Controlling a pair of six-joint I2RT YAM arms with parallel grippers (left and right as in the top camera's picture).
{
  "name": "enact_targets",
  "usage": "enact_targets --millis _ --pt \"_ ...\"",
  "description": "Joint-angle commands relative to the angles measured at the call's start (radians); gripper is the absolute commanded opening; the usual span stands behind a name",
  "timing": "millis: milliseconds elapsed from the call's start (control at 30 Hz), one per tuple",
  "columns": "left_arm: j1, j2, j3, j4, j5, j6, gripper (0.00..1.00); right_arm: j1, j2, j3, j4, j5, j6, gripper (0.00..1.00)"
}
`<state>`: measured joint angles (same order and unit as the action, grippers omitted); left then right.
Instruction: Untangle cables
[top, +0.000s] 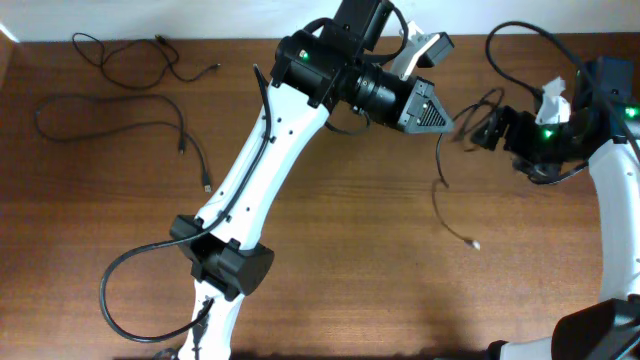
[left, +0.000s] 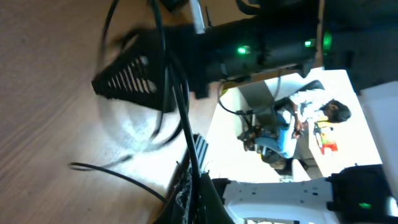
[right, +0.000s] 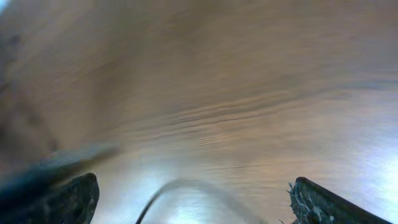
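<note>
One thin black cable (top: 438, 170) hangs from my left gripper (top: 445, 118) at the upper middle of the table, and its pale plug end (top: 474, 243) rests on the wood. In the left wrist view the left gripper (left: 196, 186) is shut on this cable (left: 180, 106). My right gripper (top: 475, 128) faces the left one from the right, close to the same cable, with its jaws wide apart. In the right wrist view a blurred loop of cable (right: 186, 190) lies between the fingers (right: 68, 199) of the right gripper (right: 193, 208), untouched. Two more cables (top: 130, 62) (top: 120, 125) lie apart at the far left.
The left arm's white link (top: 265, 165) crosses the table diagonally from its base (top: 225, 265) at the front left. The right arm (top: 610, 190) stands along the right edge. A thicker black arm wire (top: 120, 290) loops at the front left.
</note>
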<state>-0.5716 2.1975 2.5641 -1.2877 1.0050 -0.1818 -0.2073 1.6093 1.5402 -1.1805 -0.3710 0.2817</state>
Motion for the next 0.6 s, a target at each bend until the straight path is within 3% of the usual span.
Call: enact_targets --millis 0,267,567 --pt "0.042 -0.006 0.003 -0.001 0.091 -0.008 0.00 0.002 0.004 -0.006 -0.002 0.209 0.076 0.99" --pt "0.239 -0.006 0.003 -0.127 -0.189 -0.008 0.00 -0.001 0.004 -0.006 -0.064 0.392 0.106 0.99" --pt "0.323 -0.006 0.003 -0.231 -0.690 -0.009 0.00 -0.120 0.004 -0.006 -0.083 0.294 0.145 0.98"
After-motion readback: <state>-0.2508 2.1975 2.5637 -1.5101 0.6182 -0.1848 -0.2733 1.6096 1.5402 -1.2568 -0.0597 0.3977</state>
